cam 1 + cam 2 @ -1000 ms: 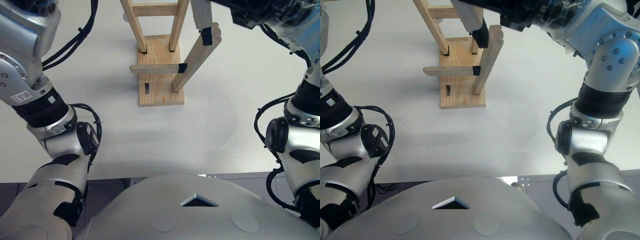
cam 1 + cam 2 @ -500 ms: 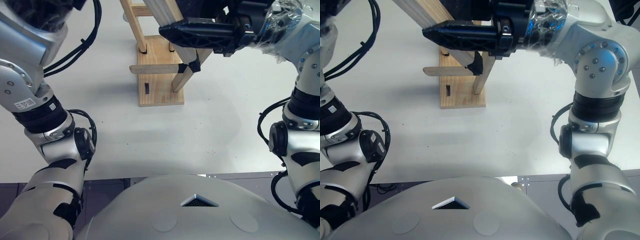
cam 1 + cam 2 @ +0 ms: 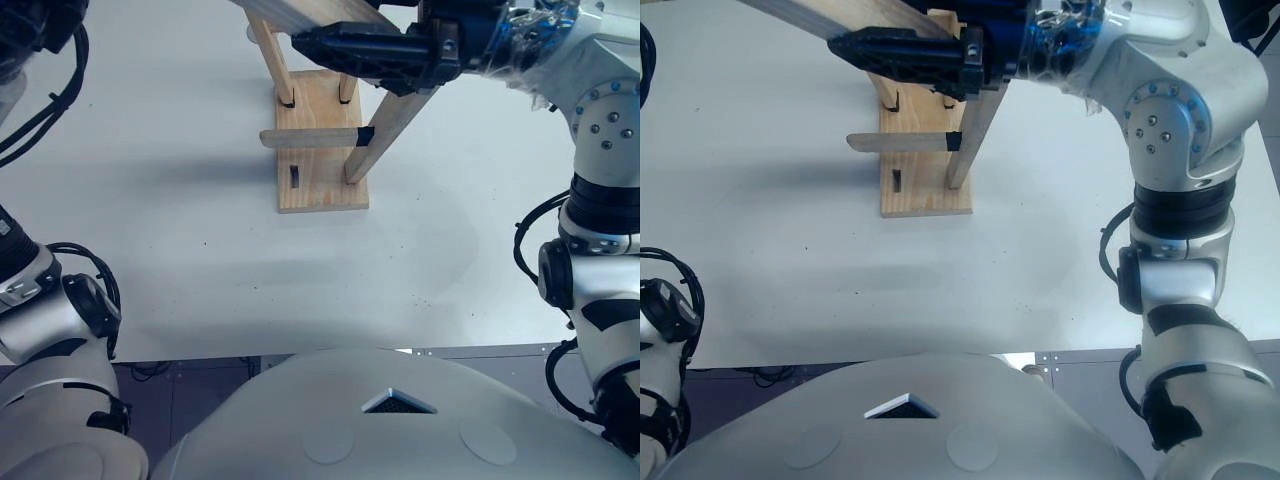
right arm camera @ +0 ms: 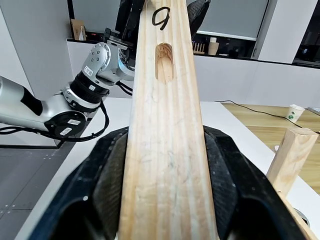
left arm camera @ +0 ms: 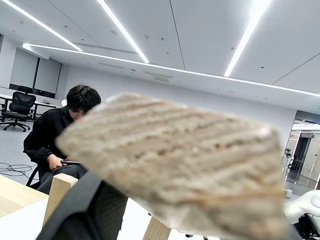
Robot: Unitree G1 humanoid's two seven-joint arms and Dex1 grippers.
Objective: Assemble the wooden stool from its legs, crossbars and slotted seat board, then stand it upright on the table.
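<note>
Black fingers point(image 4: 102, 190) of the right gripper point(image 3: 305, 43) are closed snugly on a loose leg point(image 4: 167, 125), one on each side with no gap showing between pad and wood. That leg is a long, square-cut bar of pale timber with fine straight grain; its upper face carries an oval slot point(image 4: 163, 62) and, beyond that, a hand-drawn dark mark point(image 4: 160, 17). From the grip the bar runs away toward the robot's left, rising as it goes, and at its far end the left gripper point(image 4: 162, 4) sits with dark fingers point(image 4: 131, 15) against both flanks of the wood, clamped on it; the left wrist view has the bar's rough, sawn end grain point(image 5: 175, 155) right up close. Directly under the right gripper, well below it, the seat board point(image 3: 320, 195) lies flat on the white table point(image 3: 200, 240), a light rectangular plank with its long side running away from the robot. Two legs point(image 3: 272, 55) stand in dark-edged slots at the board's far end, leaning slightly. A third leg point(image 3: 385, 130) rises at a slant from the board's near right part, its top passing just beneath the gripper's fingers. A crossbar point(image 3: 305, 137) juts level from that slanted leg toward the robot's left, with a black band at the joint, and its free end touches nothing. One open slot point(image 3: 294, 177) shows in the board's near left part, below the crossbar.
</note>
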